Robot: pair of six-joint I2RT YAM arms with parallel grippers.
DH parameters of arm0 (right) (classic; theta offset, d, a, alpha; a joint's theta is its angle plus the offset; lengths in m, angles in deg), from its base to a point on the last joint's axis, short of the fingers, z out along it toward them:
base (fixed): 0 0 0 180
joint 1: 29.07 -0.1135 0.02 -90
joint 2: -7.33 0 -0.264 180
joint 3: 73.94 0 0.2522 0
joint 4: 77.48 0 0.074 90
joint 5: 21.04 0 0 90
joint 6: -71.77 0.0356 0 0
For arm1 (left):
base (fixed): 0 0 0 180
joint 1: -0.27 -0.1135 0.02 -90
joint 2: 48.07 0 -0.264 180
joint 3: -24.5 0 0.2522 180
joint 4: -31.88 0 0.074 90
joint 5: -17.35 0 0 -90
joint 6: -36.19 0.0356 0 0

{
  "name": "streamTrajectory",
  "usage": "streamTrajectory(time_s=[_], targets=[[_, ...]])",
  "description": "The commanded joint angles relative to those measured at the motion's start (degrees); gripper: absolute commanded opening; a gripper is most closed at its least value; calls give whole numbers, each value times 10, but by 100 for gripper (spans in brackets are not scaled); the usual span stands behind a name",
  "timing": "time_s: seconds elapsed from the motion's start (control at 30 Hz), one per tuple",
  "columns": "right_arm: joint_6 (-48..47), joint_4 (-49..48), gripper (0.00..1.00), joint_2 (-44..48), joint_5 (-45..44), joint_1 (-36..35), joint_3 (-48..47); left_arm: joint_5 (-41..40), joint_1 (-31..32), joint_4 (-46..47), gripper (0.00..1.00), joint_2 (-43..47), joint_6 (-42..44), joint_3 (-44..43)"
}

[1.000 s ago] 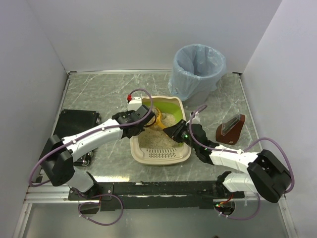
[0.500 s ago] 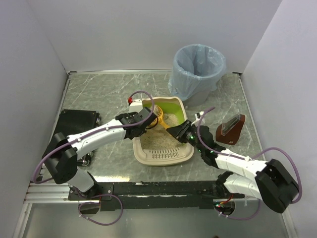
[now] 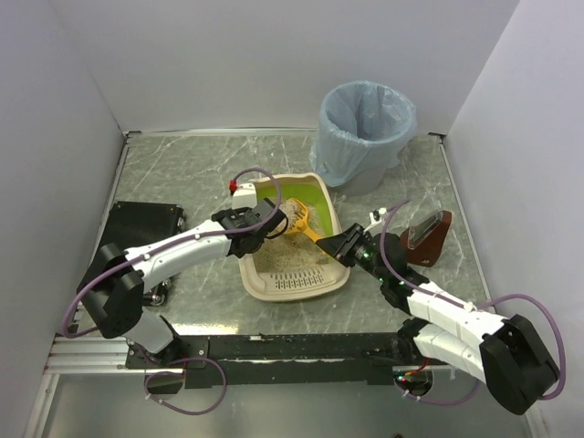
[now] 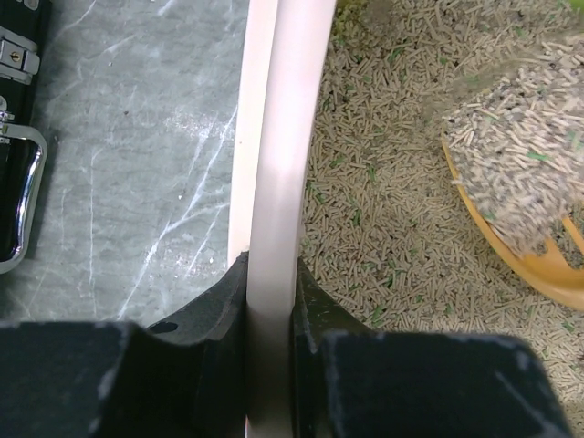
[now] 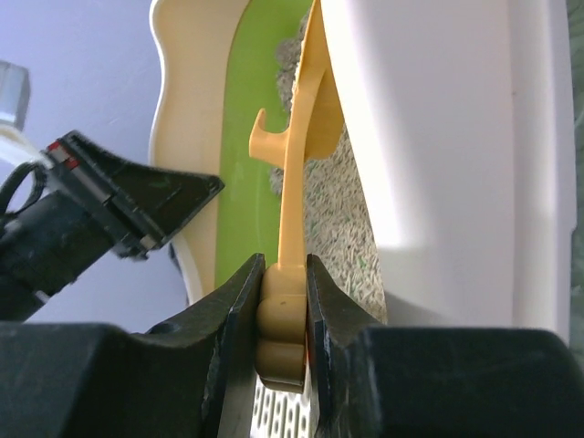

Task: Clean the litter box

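Note:
The litter box (image 3: 294,288) sits mid-table, cream rim, lime-green inner wall, beige litter inside. My left gripper (image 3: 254,227) is shut on its left rim (image 4: 283,182); the rim passes between the jaws. My right gripper (image 3: 342,248) is shut on the handle of the orange scoop (image 5: 292,237), at the box's right rim. The scoop's bowl (image 3: 297,219) is lifted over the litter and heaped with pellets (image 4: 520,155). The box's white outer wall (image 5: 438,146) fills the right wrist view's right side.
A grey round bin with a light-blue bag (image 3: 365,132) stands behind the box to the right. A brown holder (image 3: 424,237) stands at the right. A black case (image 3: 137,233) lies at the left, with its metal latch (image 4: 18,201) near the box.
The scoop has come up out of the litter with a load. My right arm has drawn back toward the right. The box has shifted and turned slightly in the left gripper's hold.

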Motion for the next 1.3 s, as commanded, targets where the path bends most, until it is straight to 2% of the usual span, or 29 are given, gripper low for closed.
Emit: streamTrajectory(time_s=[0.0, 0.13, 0.27, 0.3, 0.33, 0.5, 0.77, 0.9, 1.0, 1.03, 1.1, 1.13, 1.23, 1.27], targets=[[18, -70, 0, 36, 87, 32, 4, -36, -2, 87, 1, 37, -19, 2], [31, -100, 0, 42, 185, 70, 9, -14, -14, 106, 1, 57, -12, 25], [20, -88, 0, 41, 255, 118, 2, -7, -16, 128, 1, 79, -12, 49], [11, -91, 0, 35, 305, 127, -1, -9, -16, 135, 1, 88, -10, 56], [10, -81, 0, 29, 320, 136, -6, -11, -17, 137, 1, 92, -8, 60], [75, -200, 0, -2, 425, 198, 23, -17, -21, 130, 1, 107, -3, 63], [156, -346, 0, -89, 513, 208, 8, -7, -22, 159, 1, 122, 18, 67], [84, -243, 0, -93, 463, 201, -20, -2, -22, 162, 1, 115, 14, 61], [92, -249, 0, -83, 495, 224, -11, -8, -22, 160, 1, 113, 4, 58], [56, -183, 0, -55, 497, 234, -10, -8, -22, 159, 1, 113, 3, 58], [-20, -61, 0, -29, 439, 227, -39, -5, -22, 163, 1, 121, 0, 62], [-53, -40, 0, -28, 426, 217, -49, -4, -23, 164, 1, 122, 1, 65], [-28, -68, 0, -24, 447, 221, -46, -8, -22, 158, 1, 131, -1, 67], [-40, -14, 0, -12, 454, 230, -43, -9, -22, 157, 1, 137, -1, 67]])
